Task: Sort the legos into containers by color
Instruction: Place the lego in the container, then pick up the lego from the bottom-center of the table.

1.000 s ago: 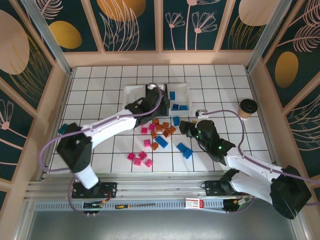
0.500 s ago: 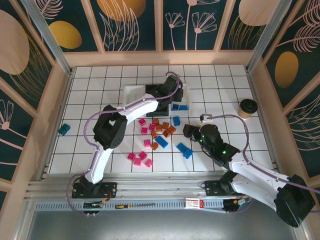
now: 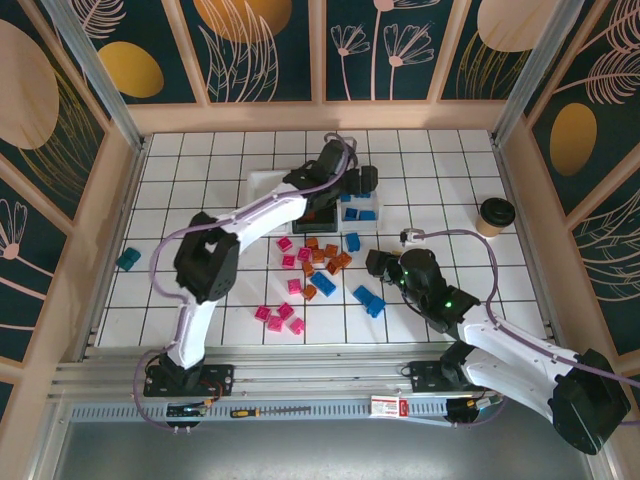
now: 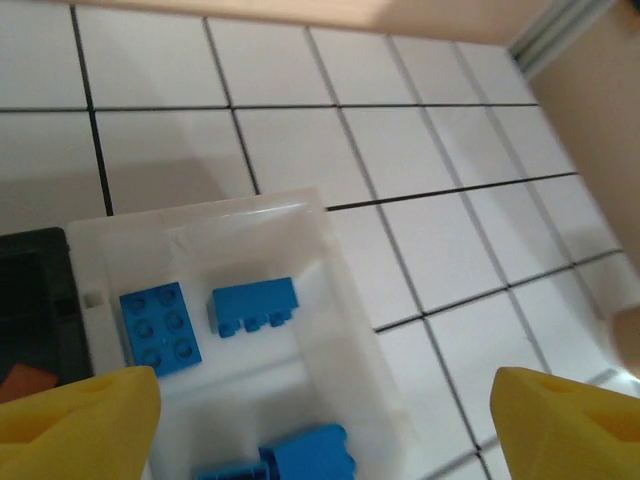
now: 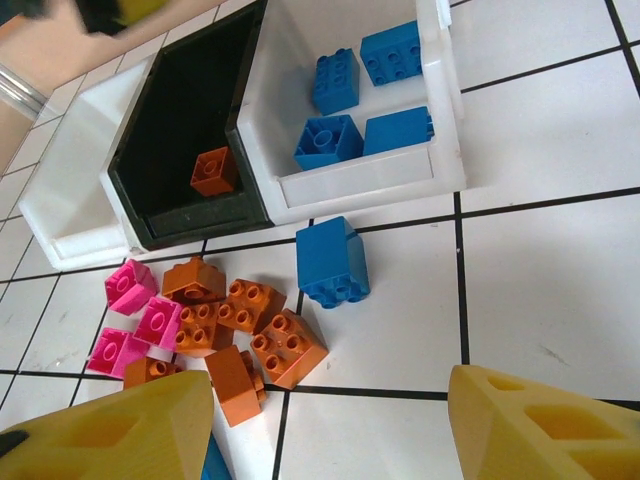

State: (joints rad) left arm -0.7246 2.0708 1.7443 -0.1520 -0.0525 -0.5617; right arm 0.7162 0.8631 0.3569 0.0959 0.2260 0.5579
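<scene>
Top external, left gripper (image 3: 362, 182) spread wide, empty, over blue-filled white tray (image 5: 370, 176), its arm hiding black tray (image 5: 170, 130), right gripper (image 3: 374, 262) likewise spread beside floor legos (image 3: 318, 262), cup (image 3: 495, 214) far right, left gripper nudged rightward since half-second ago.

The left arm (image 3: 265, 212) spans the black tray (image 5: 175, 110); bare surface (image 3: 440, 190) lies open between white tray (image 5: 370, 178) and cup (image 3: 494, 213).

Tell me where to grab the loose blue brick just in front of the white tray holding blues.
Probably from straight above: right end effector pinches the blue brick across its smooth side faces, one finger toward the orange bricks, one over bare tile. It lies tipped, studs toward the arms, white tray wall close behind.
</scene>
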